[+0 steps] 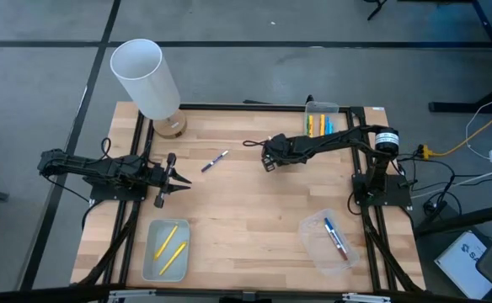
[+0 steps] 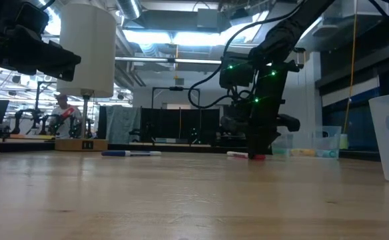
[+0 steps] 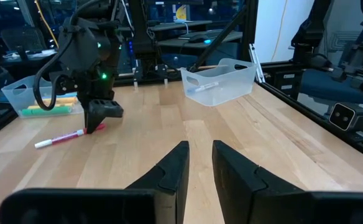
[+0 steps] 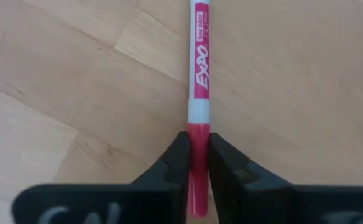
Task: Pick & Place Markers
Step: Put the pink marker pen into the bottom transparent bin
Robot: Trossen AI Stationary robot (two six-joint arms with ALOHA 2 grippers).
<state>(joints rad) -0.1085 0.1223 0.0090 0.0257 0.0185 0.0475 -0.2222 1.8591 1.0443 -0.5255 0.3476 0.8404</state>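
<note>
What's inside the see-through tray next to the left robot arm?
Two yellow markers lie in that clear tray, both slanted, side by side. Nothing covers them in the high view. The left gripper hovers beyond the tray, not over it.

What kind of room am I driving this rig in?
Probably a robotics lab or workshop, not a home. The low view shows exposed ceiling ducts and a person at a bench behind the wooden table; the high view shows cables across a bare concrete floor.
</note>
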